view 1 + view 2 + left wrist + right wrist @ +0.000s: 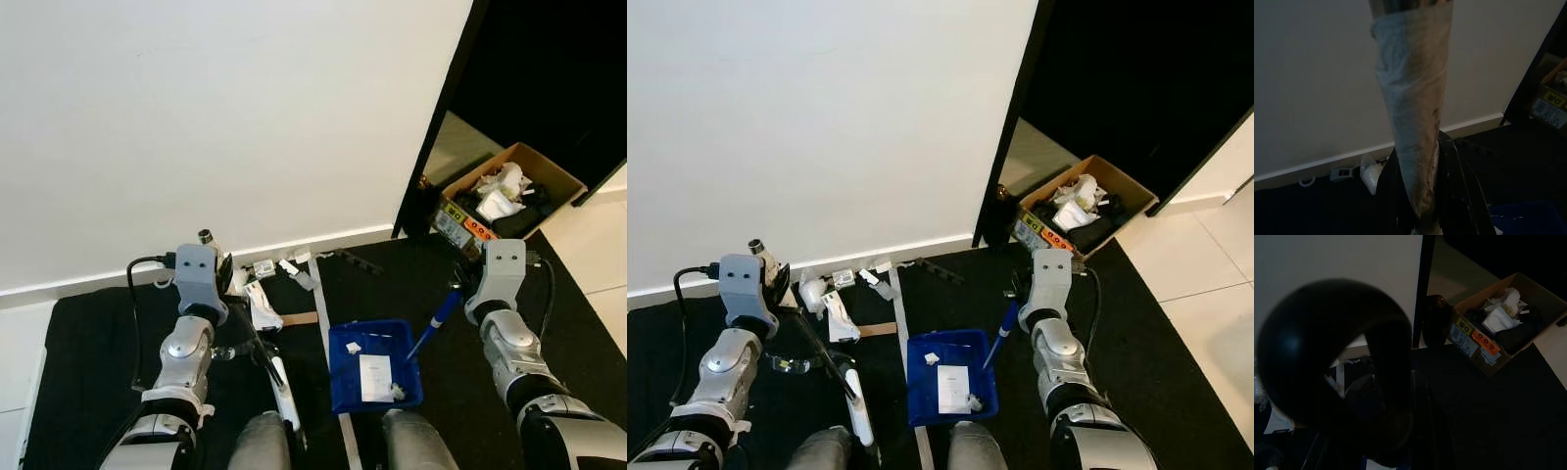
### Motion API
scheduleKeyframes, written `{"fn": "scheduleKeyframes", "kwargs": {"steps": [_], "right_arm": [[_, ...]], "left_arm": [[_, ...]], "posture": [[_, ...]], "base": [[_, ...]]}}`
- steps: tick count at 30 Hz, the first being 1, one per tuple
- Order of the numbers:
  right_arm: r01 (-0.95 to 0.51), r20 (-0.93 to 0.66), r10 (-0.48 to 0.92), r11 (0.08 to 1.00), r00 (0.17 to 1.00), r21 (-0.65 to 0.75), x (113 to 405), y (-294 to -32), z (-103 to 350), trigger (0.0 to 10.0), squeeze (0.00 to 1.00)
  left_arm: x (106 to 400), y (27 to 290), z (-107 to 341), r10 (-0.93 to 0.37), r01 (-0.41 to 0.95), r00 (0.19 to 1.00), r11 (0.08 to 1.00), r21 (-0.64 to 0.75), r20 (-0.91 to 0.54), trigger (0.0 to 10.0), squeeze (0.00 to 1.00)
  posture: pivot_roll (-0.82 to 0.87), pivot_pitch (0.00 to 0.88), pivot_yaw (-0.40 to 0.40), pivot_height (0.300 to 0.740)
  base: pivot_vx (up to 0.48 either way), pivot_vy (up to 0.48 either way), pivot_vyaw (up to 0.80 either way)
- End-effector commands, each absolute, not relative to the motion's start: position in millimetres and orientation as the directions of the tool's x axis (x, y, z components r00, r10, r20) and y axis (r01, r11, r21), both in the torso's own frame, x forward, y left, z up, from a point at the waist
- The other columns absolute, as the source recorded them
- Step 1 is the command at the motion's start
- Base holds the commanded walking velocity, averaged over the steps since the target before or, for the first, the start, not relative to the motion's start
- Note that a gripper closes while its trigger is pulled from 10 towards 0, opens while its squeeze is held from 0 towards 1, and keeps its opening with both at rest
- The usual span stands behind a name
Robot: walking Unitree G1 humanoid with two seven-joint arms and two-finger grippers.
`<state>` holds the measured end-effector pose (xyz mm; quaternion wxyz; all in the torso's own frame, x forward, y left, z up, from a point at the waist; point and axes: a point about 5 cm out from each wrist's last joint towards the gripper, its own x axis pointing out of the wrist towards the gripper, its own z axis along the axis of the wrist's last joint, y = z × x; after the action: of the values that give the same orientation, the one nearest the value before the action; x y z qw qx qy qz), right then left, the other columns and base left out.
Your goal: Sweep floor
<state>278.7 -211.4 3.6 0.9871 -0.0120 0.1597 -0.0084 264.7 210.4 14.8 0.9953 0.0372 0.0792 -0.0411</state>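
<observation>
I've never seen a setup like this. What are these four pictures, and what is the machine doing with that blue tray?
This is a humanoid robot sweeping up litter. The two wide pictures come from cameras in its head, looking down past its silver arms. The two dark ones come from cameras on its wrists. The left gripper holds a broom handle, which looms close in the left wrist view. The right gripper holds the blue handle of a blue dustpan resting on the black floor mat, already holding a few paper scraps. More litter lies by the white wall. A cardboard box of rubbish sits to the right.
</observation>
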Motion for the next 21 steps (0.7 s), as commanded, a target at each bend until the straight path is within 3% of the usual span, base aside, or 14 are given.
{"fn": "scheduleKeyframes", "kwargs": {"steps": [1,12,15,21], "right_arm": [[0.01,-0.372,-0.018,1.0,0.928,-0.022,271.1,-210.9,-6.4,10.0,0.0],[0.009,-0.354,-0.018,1.0,0.935,-0.025,272.9,-213.7,-3.1,10.0,0.0],[0.001,-0.362,-0.012,1.0,0.932,-0.031,272.1,-211.7,-4.6,10.0,0.0],[0.029,-0.348,-0.034,0.999,0.937,-0.021,273.6,-215.5,-2.1,10.0,0.0]], "left_arm": [[257.3,218.1,8.2,-0.088,0.115,0.973,0.986,0.118,-0.216,10.0,0.0],[258.3,217.7,9.5,-0.07,0.094,0.977,0.989,0.113,-0.201,10.0,0.0],[256.0,220.8,7.7,-0.052,0.074,0.976,0.992,0.102,-0.209,10.0,0.0],[255.6,215.9,7.2,-0.091,0.118,0.973,0.986,0.119,-0.213,10.0,0.0]], "posture": [[0.07,0.052,-0.002,0.74],[0.08,0.046,-0.018,0.74],[0.06,0.058,0.009,0.74],[0.08,0.059,-0.004,0.74]], "base": [[0.0,0.0,0.0],[0.0,0.0,0.0],[0.0,0.0,0.0],[0.0,0.0,0.0]]}}
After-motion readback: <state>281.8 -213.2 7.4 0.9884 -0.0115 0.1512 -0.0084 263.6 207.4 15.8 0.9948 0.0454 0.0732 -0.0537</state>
